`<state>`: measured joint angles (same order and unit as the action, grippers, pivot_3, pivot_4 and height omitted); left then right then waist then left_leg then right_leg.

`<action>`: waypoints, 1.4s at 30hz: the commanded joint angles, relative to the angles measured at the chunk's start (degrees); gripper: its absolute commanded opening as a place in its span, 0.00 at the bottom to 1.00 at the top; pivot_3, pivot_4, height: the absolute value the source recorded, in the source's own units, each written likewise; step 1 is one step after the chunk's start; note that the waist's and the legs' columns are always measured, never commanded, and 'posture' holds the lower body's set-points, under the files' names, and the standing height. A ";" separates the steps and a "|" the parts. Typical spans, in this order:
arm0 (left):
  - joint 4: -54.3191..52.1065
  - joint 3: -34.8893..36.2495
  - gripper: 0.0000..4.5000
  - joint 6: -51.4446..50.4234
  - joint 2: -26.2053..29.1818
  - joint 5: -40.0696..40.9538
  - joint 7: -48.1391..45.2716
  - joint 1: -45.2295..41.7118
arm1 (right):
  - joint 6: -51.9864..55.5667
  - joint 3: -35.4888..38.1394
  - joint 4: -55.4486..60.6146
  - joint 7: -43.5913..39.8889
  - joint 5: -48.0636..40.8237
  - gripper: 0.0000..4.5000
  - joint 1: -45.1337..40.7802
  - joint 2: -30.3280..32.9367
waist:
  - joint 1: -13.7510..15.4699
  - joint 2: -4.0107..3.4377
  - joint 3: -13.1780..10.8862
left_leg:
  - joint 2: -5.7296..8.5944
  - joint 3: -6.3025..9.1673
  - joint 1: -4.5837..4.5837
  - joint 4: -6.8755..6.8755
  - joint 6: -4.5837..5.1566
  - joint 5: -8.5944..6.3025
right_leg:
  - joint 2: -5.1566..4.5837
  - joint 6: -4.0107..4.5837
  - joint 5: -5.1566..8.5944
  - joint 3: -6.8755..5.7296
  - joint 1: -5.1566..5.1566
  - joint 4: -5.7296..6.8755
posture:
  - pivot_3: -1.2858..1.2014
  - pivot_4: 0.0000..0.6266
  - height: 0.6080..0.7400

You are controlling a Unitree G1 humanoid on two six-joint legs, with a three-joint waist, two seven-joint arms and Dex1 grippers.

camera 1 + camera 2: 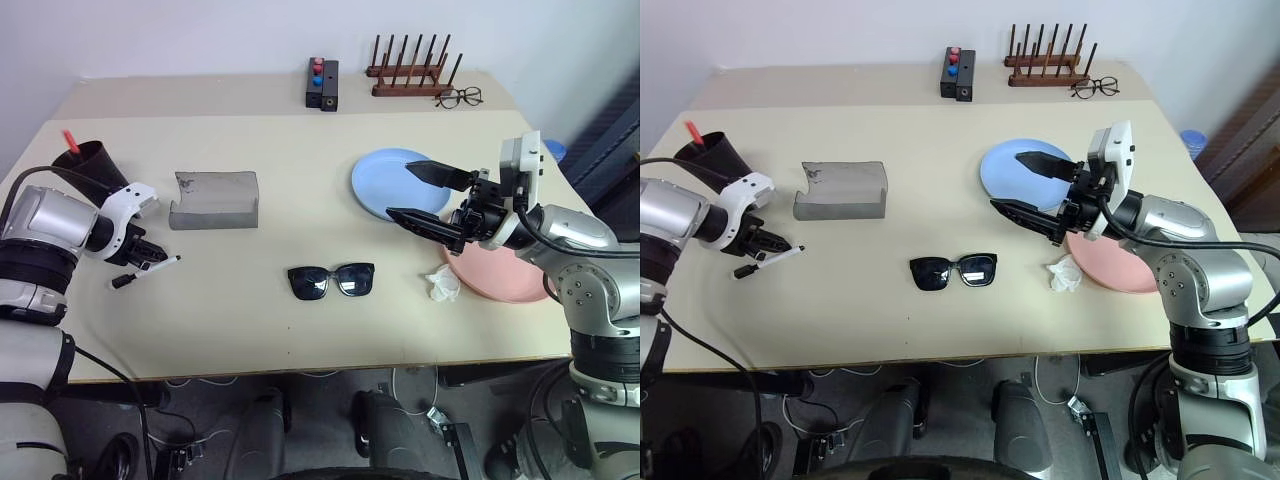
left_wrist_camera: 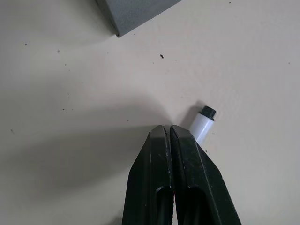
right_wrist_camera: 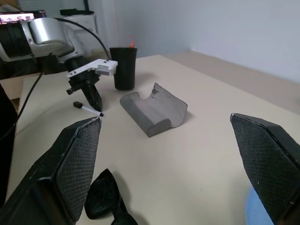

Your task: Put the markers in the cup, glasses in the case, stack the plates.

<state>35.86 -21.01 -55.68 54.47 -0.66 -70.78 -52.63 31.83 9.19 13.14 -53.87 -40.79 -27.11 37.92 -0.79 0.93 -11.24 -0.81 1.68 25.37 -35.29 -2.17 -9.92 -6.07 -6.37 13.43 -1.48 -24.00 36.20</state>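
Two plates: the blue plate [image 1: 390,182] and the pink plate [image 1: 497,276] are seen side by side on the desk [image 1: 300,320], not yet stacked.
Case: the grey case [image 1: 213,199] is set open near the desk's left side.
Cup: the black cup [image 1: 95,165] stands at the left edge, a red-capped marker [image 1: 70,138] already inside.
Glasses: the black sunglasses [image 1: 331,280] are laid mid-desk, well apart from the case.
Right gripper [image 1: 425,196]: held wide apart over the blue plate, empty.
Left gripper [image 1: 143,253]: fingers pressed together, tips down on the desk.
White marker [image 1: 146,272]: laid flat just beside the closed tips, apparently missed; long axis roughly across the desk; left arm far nearer.
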 commanded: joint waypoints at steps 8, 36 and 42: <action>-1.57 2.45 0.02 -1.04 1.67 0.21 0.45 0.55 | -1.88 0.73 -0.38 -1.00 0.39 1.00 -2.23 0.28 | 0.06 0.04 -0.02 | 0.00 0.00 0.02 -0.01 0.00 0.00 | 0.01 -0.01 0.00 0.00 0.00 0.00 | 0.52 0.24 1.00; -11.68 5.99 0.02 -3.44 2.97 4.24 -1.91 0.84 | -1.92 1.14 -0.05 -1.08 0.58 1.00 -1.53 0.05 | 0.14 0.08 -0.05 | 0.00 0.01 0.03 -0.01 0.00 0.00 | 0.01 -0.03 -0.02 0.00 0.00 0.00 | 0.52 0.24 1.00; -14.99 10.45 0.02 -2.85 1.76 6.73 1.19 -2.38 | -2.31 0.71 -0.96 -1.17 1.10 1.00 -2.40 -0.17 | 0.11 0.09 -0.05 | 0.00 0.03 0.04 -0.02 0.00 0.00 | 0.02 0.00 -0.01 0.00 0.00 0.00 | 0.52 0.24 1.00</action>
<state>21.91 -12.93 -58.54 55.83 5.48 -70.53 -53.06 30.63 9.16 11.89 -54.92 -39.53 -28.12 37.69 -0.68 1.02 -11.29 -0.81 1.71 25.41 -35.31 -2.17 -9.92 -6.05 -6.40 13.41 -1.48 -24.00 36.20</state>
